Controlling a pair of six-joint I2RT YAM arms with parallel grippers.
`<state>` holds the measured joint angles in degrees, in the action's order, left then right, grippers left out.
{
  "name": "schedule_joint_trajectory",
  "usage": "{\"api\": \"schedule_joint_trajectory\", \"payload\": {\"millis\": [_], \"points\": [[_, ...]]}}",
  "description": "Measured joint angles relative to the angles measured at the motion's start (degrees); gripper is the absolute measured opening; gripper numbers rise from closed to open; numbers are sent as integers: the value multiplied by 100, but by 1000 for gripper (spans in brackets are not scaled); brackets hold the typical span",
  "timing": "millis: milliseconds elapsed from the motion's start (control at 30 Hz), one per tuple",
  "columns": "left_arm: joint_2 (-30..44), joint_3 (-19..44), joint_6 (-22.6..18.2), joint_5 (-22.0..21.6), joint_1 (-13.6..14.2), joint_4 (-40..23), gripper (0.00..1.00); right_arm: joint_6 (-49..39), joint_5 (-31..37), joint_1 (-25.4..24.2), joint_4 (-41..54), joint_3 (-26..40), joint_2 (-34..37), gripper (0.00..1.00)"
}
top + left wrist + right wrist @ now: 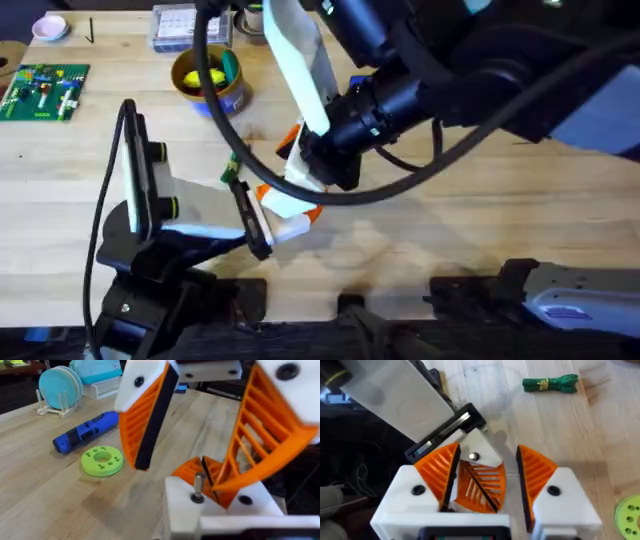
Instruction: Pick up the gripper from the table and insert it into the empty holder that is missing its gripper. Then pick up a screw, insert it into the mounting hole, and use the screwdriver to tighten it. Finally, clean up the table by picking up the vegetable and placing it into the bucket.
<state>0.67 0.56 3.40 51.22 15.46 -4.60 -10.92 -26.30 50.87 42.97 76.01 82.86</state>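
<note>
Overhead view has both arms meeting mid-frame over the wooden desk (520, 210). Right claw (487, 482) is spread wide around the small orange ribbed wedge finger (482, 487), which sits in the white angular printed holder (479, 452) with a screw (473, 456) poking up. The left claw is open. Blue bucket (208, 85) sits upper left.

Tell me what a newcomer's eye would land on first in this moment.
Mid-table, the two arms meet: the right gripper straddles an orange ribbed gripper seated in a white holder, where a screw stands up from the mounting hole. Beyond them lie a green disc and the blue screwdriver. The green vegetable still lies on the wood, with the blue bucket at the table's far side.
</note>
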Motion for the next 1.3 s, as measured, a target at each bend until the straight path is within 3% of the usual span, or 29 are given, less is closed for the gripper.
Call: {"api": "schedule_joint_trajectory", "payload": {"millis": [100,267,333,767,1033,1133,1233,1300], "points": [[0,0,0,0,0,0,10,1,15,0,-45,0,40,656],[0,0,4,-28,0,2,10,17,-216,8,-93,0,40,114],[0,0,0,-31,0,4,10,16,-311,27,-88,0,38,15],[0,0,-15,-22,0,7,10,-28,-333,17,-73,0,-33,6],[0,0,-15,-24,0,4,10,-50,-368,-429,-191,12,-853,16],[0,0,-15,-24,0,7,10,-82,-373,-497,-44,24,-846,210],[0,0,-15,-24,0,6,10,-130,-373,-418,136,24,-769,255],[0,0,-15,-24,0,4,10,-154,-375,-316,206,24,-659,384]]}}
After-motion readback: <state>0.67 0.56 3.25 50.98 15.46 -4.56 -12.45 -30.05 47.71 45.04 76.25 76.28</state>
